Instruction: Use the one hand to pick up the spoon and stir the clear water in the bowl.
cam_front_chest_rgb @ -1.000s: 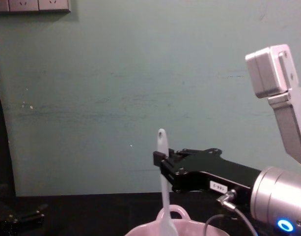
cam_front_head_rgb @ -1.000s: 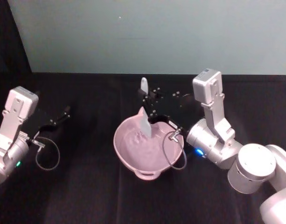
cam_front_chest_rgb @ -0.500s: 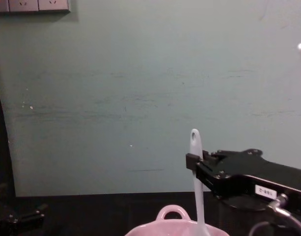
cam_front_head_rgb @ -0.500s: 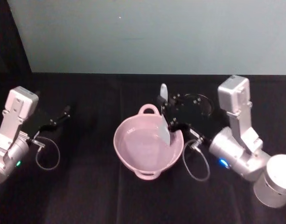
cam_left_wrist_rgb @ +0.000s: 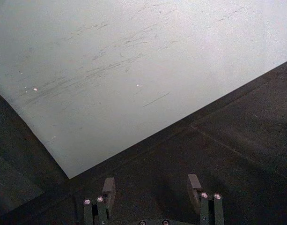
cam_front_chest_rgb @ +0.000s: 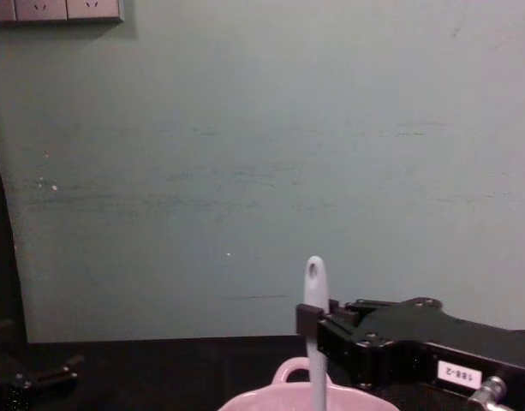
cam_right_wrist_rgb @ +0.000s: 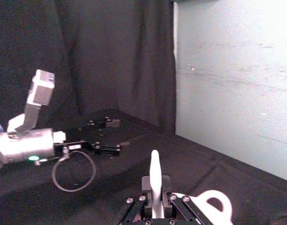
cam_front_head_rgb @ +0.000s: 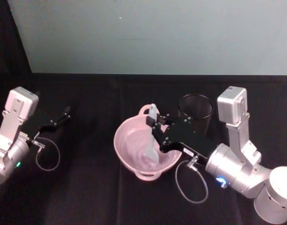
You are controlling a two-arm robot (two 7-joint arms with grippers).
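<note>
Right black boxy hand [cam_front_head_rgb: 155, 125] clamps the long slim white plastic spoon [cam_front_head_rgb: 150, 149] just below its handle tip (judged light, stiff, slick when wet), head inside the pale pink glossy bowl [cam_front_head_rgb: 121, 133]; left hand [cam_front_head_rgb: 63, 115] parked, jaws apart.

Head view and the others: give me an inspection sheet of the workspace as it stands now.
Surface: black cloth tabletop.
Job's things: spoon roughly upright, head down inside the pink bowl.
Clutter: black mesh cup behind the bowl, to its right.
End effectors: right end effector shut on the spoon handle above the bowl; left end effector open, parked over the table's left.
Cables: left cable loop and right cable loop, one by each wrist.
Surroundings: pale green wall, wall sockets, dark curtain.
</note>
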